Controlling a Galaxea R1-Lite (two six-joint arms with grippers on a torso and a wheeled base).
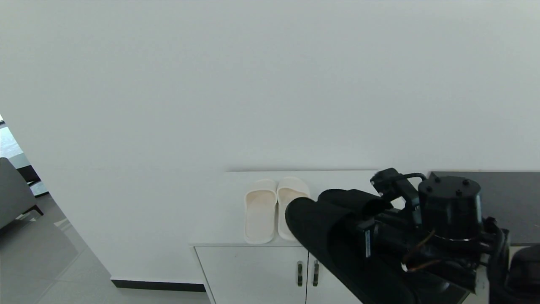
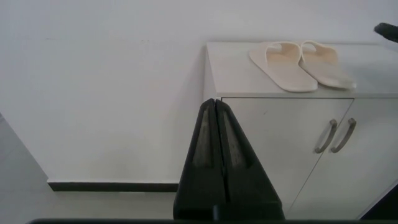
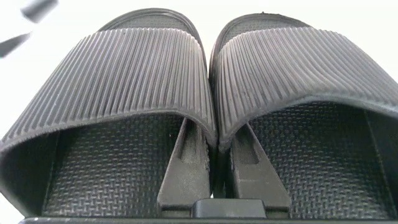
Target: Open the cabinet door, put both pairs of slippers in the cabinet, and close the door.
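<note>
A pair of black ribbed slippers (image 1: 329, 223) (image 3: 149, 68) hangs in the air in front of the white cabinet (image 1: 249, 270) (image 2: 273, 143), over its right door. My right gripper (image 1: 365, 236) (image 3: 214, 134) is shut on them, one finger inside each slipper, pinching their inner walls together. A cream pair of slippers (image 1: 272, 209) (image 2: 301, 62) lies side by side on the cabinet top. Both doors are closed, with two vertical handles (image 1: 308, 273) (image 2: 334, 135) at the middle seam. My left gripper (image 2: 216, 106) is shut and empty, low and to the left of the cabinet.
A white wall stands behind the cabinet. A dark surface (image 1: 510, 194) adjoins the cabinet top on the right. A grey chair (image 1: 12, 194) stands far left on the grey floor (image 1: 55, 270). A dark skirting strip (image 1: 158, 285) runs along the wall's foot.
</note>
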